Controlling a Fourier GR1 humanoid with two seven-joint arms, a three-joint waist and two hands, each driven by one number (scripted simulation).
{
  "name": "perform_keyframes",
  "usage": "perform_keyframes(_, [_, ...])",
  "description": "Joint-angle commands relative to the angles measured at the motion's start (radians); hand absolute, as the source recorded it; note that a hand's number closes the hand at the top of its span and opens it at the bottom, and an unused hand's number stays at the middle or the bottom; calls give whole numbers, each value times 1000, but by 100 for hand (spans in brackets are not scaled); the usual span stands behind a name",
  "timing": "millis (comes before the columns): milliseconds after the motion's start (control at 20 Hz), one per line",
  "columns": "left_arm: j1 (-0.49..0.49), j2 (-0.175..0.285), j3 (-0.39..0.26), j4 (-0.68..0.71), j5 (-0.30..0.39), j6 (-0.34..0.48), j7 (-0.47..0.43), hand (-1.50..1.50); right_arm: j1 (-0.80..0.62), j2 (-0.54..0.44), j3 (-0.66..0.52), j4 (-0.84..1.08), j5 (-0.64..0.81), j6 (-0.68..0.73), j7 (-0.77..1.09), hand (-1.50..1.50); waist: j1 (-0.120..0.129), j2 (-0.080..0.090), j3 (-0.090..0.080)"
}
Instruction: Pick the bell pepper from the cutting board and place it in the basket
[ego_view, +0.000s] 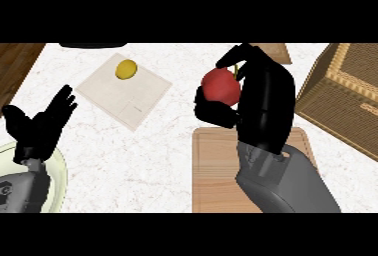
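- Right of centre, right hand (260, 95) has fingers and thumb curled round the red bell pepper (220, 86); fingers wrap its top and its lower left side, and the pepper's face shows between them.
- Thin yellowish-green stem pokes out at the pepper's top right, against the palm.
- Pepper is off the cutting board (214, 170): it shows just past the board's far edge, over the white counter (133, 165).
- Cutting board is light wood and runs to the lower edge of the view; right forearm crosses its right half.
- Woven basket (347, 95) sits at the far right, tilted in view, partly cut by the frame. Pepper is left of it, with the hand between them, not inside.
- Left hand (37, 127) is at the left edge, open, fingers straight and pointing up, holding nothing.
- Pale green plate (62, 175) is under the left forearm, cut by the left edge.
- Pale square mat (122, 100) lies angled at upper left; small yellow fruit (126, 69) rests near its far corner.
- Cannot tell what the small wooden piece (279, 51) behind the right hand is.
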Motion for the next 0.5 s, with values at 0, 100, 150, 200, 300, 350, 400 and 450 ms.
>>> perform_keyframes(0, [15, -29, -25, -29, -20, 22, 14, 0, -121, 10, -105, 37, 30, 81, 81, 150, 4, 0, 0])
perform_keyframes(100, [-1, 6, 2, -40, 7, -2, 57, 0, -151, -26, -175, 35, 8, 109, 47, 150, 2, 0, 0])
perform_keyframes(150, [-6, -37, -34, -43, -28, 39, 48, 0, -204, -61, -230, 71, -14, 132, 35, 150, 2, 1, 0])
perform_keyframes(200, [49, -12, -20, -44, -11, -10, -4, 0, -214, -82, -263, 78, -35, 141, 17, 150, 5, 1, 0])
perform_keyframes(300, [-37, -4, 1, -4, -1, 10, 44, 0, -216, -95, -284, 159, -7, 96, -11, 150, 1, 3, 0])
perform_keyframes(350, [18, 5, -6, -82, 14, -14, 76, 0, -223, -92, -289, 188, 24, 83, 5, 150, 9, 1, 0])
perform_keyframes(400, [18, -11, -16, -42, -9, 1, 35, 0, -270, -147, -344, 233, -1, 119, -16, 150, 8, 3, 0])
perform_keyframes(450, [-29, 16, 8, -41, 17, -11, 73, 0, -234, -163, -323, 264, 48, 89, -32, 150, 6, 4, 0])
